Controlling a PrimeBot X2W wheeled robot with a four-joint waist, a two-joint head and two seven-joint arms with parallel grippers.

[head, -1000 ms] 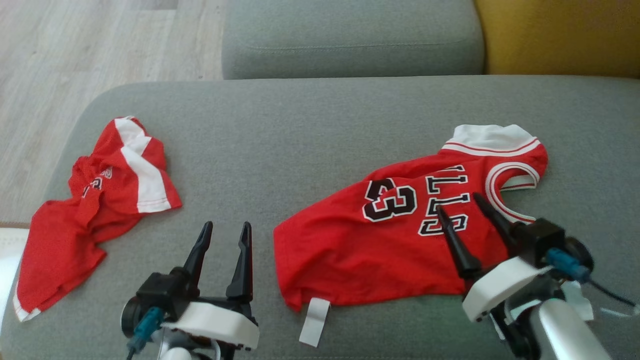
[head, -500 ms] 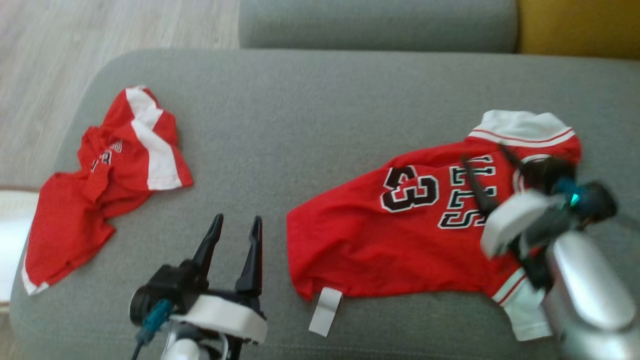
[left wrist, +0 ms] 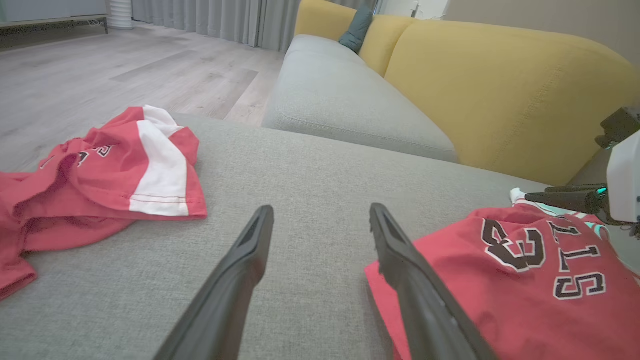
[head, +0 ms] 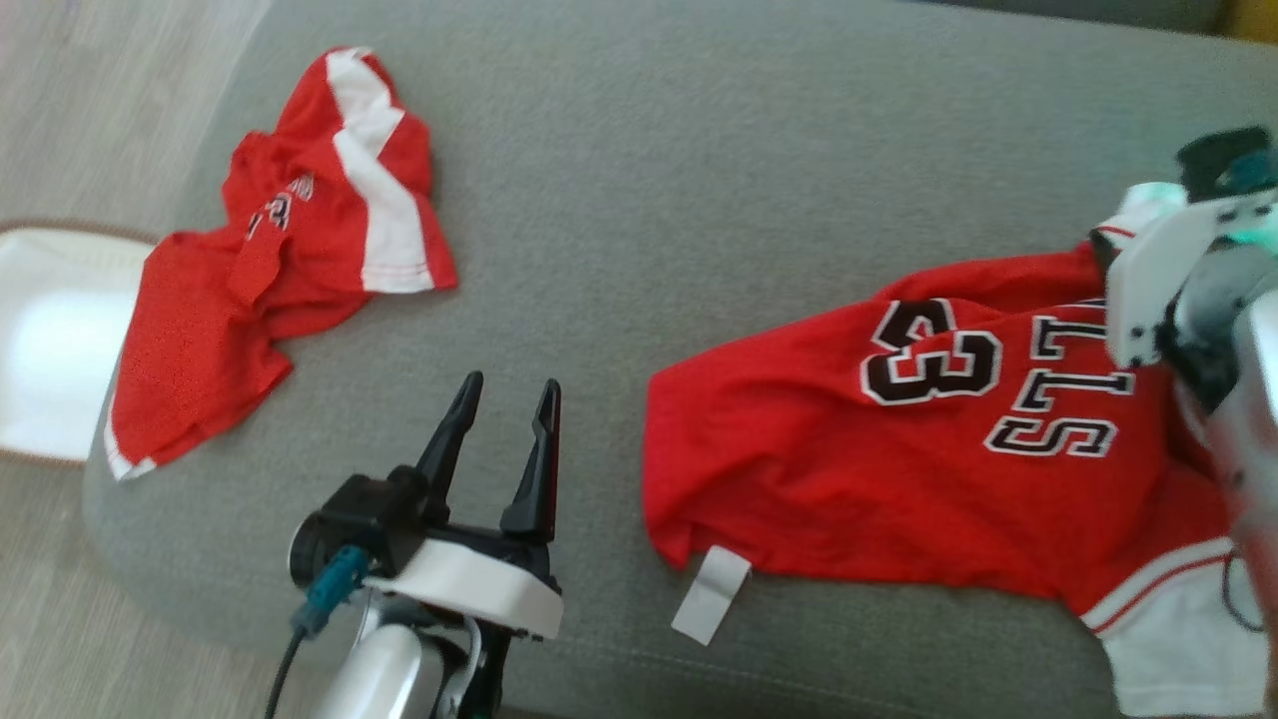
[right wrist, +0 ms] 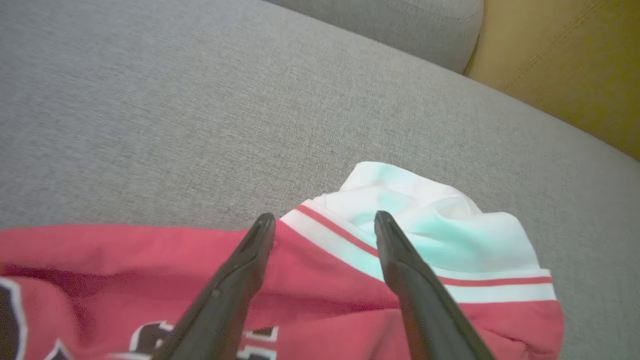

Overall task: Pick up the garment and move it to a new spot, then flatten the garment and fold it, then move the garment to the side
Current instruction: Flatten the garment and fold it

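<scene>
The garment, a red jersey (head: 899, 469) with a black-and-white 23 and lettering, lies spread on the right of the grey cushion (head: 699, 150). My right gripper (right wrist: 325, 220) is open, its fingertips just above the jersey's white-trimmed far end (right wrist: 425, 220), one over red cloth and one over the white band. In the head view its white wrist housing (head: 1158, 270) covers that end. My left gripper (head: 504, 399) hovers open over bare cushion just left of the jersey's near corner, holding nothing. In the left wrist view the jersey (left wrist: 525, 280) is at the right.
A second red-and-white garment (head: 290, 250) lies crumpled at the cushion's left end. A white label (head: 711, 594) sticks out from the jersey's near edge. A white object (head: 50, 350) sits on the floor at the left. A yellow sofa back (left wrist: 500, 90) rises beyond.
The head camera has tilted down and turned, shifting the whole picture. My right arm has reached forward from the jersey's lettering to its white-trimmed far end. Both grippers stay open.
</scene>
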